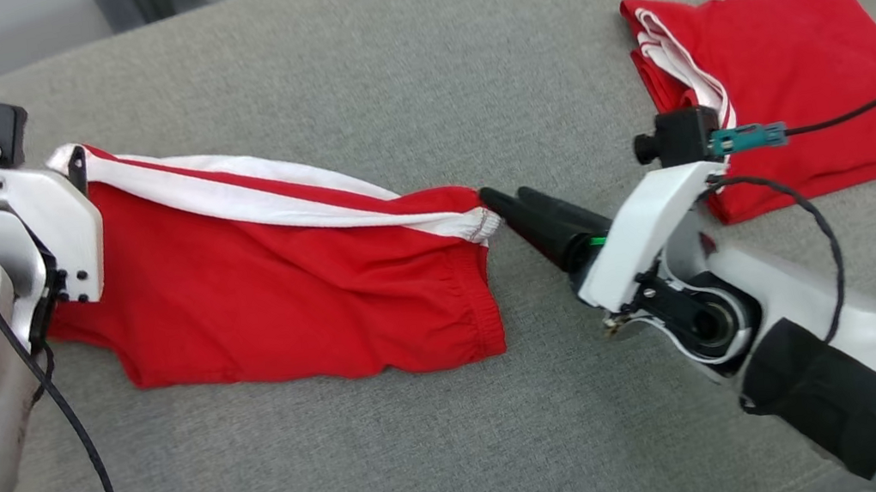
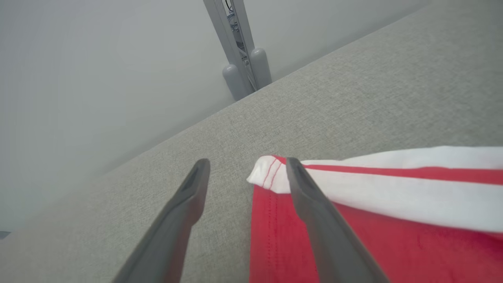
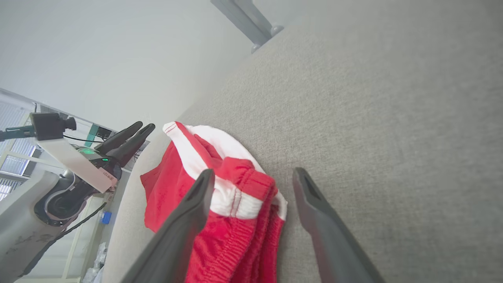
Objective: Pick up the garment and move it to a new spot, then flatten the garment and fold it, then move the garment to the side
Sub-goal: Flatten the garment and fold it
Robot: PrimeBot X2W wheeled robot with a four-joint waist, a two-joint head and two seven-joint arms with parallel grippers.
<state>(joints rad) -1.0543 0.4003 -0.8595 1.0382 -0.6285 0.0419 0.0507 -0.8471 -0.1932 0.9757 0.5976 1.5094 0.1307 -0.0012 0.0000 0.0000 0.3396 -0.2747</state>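
A red garment with white side stripes lies stretched out on the grey padded surface. My left gripper stands open at its left end; the white hem corner sits between the fingers, against the right one. My right gripper is open at the garment's other end, its fingers straddling the gathered waistband corner. In the head view the right gripper points at that corner, while the left wrist covers the left gripper's fingers. The left gripper also shows in the right wrist view.
A second red garment with white trim lies folded at the back right of the surface. Grey metal legs stand beyond the far edge. Bare grey surface stretches in front of and behind the spread garment.
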